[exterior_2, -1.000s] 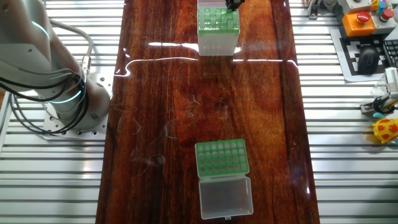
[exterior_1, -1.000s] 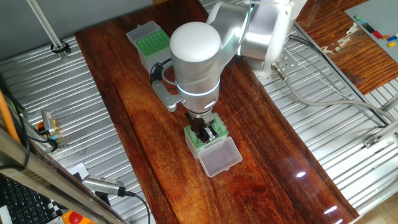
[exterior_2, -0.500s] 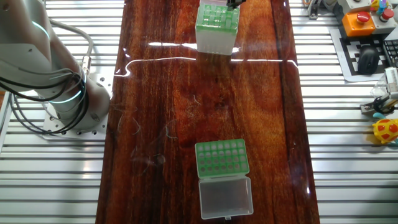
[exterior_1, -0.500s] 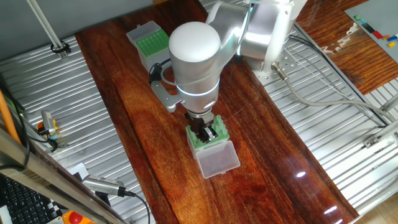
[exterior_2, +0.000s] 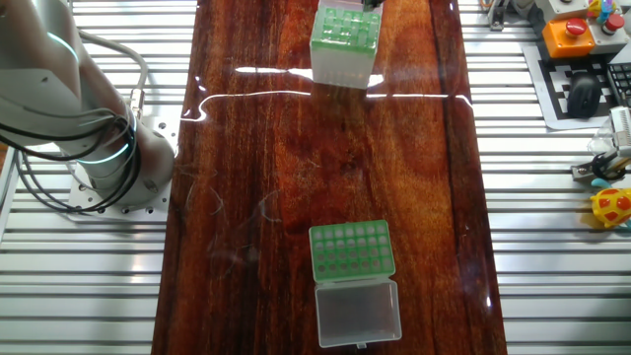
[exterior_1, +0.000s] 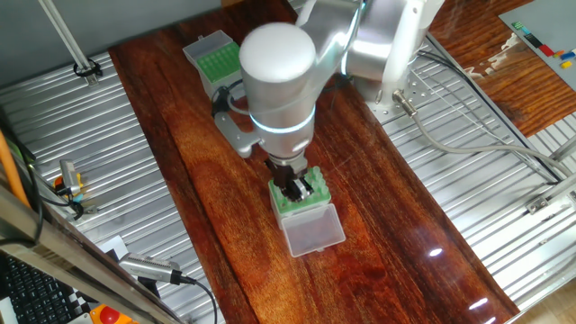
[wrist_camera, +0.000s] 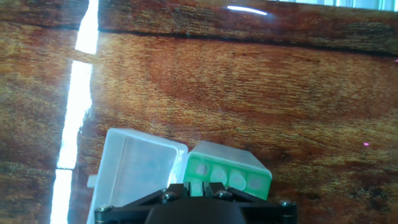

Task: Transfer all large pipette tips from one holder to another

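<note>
1. The low green rack (exterior_1: pixel 219 61) is sitting at the 11 o'clock end of the table (exterior_1: pixel 202 189) in one fixed view, with its clear lid (exterior_2: pixel 357 312) lying open and well apart from the arm (exterior_1: pixel 279 81).
2. The tall whitish box (exterior_1: pixel 310 227) is standing toward 5 o'clock, turned slightly askew to the table edges.
3. The gripper (exterior_1: pixel 295 187) is rising from the box's green top. It is nearly closed.
4. The tips are showing in no view clearly enough to tell which holes are holding them. The hand view is showing only pale holes in the box.
5. Judging by the pose, a picking step at the box is looking likely. The next move is probably calling for a further straight lift without dragging the box.
</note>
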Available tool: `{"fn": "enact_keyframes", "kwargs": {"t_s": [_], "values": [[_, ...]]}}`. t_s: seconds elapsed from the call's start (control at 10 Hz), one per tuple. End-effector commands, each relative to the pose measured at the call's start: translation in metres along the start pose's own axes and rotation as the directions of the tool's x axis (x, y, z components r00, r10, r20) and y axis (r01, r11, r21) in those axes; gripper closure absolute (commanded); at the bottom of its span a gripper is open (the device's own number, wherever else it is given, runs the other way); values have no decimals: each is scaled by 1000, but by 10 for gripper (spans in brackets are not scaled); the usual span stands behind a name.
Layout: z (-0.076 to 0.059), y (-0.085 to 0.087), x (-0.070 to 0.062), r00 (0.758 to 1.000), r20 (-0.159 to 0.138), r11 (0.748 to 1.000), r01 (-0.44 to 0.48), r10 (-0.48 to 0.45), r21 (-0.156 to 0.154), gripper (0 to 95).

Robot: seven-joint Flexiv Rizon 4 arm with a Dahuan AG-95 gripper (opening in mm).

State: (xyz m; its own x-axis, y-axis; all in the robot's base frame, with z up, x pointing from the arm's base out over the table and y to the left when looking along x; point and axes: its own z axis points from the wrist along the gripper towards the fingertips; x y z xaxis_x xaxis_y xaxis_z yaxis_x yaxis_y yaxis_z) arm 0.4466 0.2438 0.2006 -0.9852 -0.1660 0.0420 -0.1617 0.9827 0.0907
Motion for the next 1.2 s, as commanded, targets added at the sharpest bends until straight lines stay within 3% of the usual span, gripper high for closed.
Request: {"fn": "enact_keyframes", "kwargs": {"t_s": [0.1, 0.4, 0.7, 1.2], "values": [[-15, 1, 4, 1000, -3, 1000, 15, -15, 0, 950], [-54, 1, 14, 999, -18, 999, 36, -36, -3, 950], [-74, 7, 19, 999, -27, 999, 41, -41, -3, 950], [-79, 9, 20, 998, -45, 999, 49, -49, -5, 950]]}}
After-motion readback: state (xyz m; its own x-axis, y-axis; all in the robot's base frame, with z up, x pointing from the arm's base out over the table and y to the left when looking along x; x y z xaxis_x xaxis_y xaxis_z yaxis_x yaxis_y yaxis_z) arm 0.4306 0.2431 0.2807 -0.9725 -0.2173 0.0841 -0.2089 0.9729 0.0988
